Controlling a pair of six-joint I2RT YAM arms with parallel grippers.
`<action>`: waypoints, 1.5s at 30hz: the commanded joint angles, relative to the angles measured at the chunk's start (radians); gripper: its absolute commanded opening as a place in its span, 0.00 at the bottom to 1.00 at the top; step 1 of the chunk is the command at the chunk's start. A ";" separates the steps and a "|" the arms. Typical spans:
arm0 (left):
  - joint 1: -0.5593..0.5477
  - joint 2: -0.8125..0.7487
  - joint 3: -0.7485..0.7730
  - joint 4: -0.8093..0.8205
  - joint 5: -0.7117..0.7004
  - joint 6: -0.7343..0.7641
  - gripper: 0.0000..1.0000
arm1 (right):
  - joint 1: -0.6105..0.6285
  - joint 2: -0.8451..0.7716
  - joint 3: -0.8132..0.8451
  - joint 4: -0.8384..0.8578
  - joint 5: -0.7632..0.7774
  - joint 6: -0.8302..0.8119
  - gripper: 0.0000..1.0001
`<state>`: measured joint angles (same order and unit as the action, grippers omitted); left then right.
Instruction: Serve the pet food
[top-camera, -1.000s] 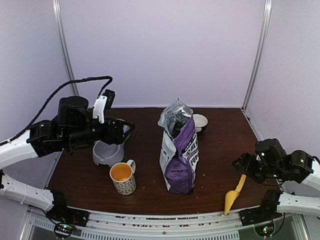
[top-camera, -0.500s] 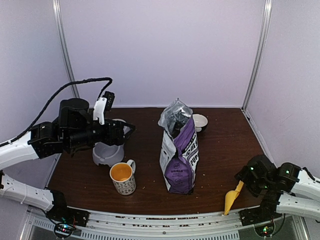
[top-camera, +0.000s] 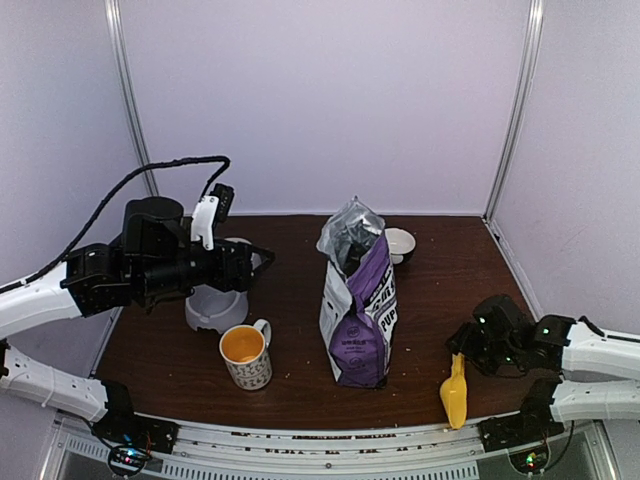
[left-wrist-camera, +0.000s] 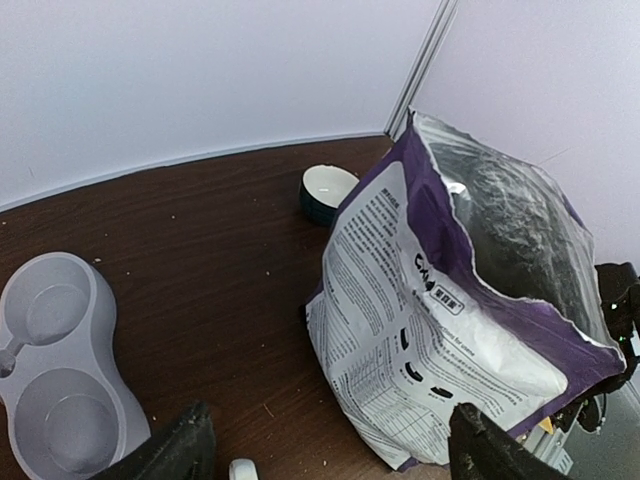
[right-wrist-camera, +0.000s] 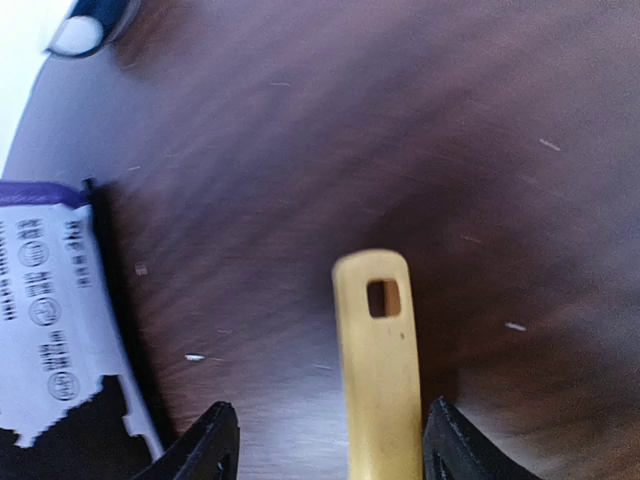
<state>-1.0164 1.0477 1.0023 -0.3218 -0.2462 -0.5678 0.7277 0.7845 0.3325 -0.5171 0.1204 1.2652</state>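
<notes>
Right pincer (right-wrist-camera: 330, 440) dropped astride scoop (right-wrist-camera: 378, 370), unclosed; left pincer (left-wrist-camera: 330, 445) wide; bag (left-wrist-camera: 400, 330) contents indiscernible.

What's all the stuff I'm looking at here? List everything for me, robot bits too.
Food bag: one, purple with a white label, standing open mid-table.
Pet feeder: one, grey, two wells, left of the bag.
Mug: one, patterned, orange inside, front left.
Small bowl: one, dark, white inside, behind the bag.
Scoop: one, yellow, front right.
Table: one, dark brown.
Left tool: one, black, open, left side, facing the bag.
Right tool: one, black, open astride the scoop's handle.
</notes>
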 joint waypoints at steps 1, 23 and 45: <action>-0.005 0.012 0.008 0.055 0.015 -0.008 0.83 | -0.005 0.098 0.091 0.142 -0.036 -0.183 0.61; -0.005 0.032 0.005 0.048 0.027 -0.036 0.83 | 0.022 0.356 0.171 0.102 -0.105 -0.255 0.60; -0.005 0.010 -0.005 0.036 0.016 -0.034 0.84 | 0.090 0.407 0.155 0.141 -0.077 -0.134 0.29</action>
<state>-1.0164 1.0775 1.0023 -0.3149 -0.2279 -0.5976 0.8124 1.2293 0.5144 -0.4141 0.0273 1.1034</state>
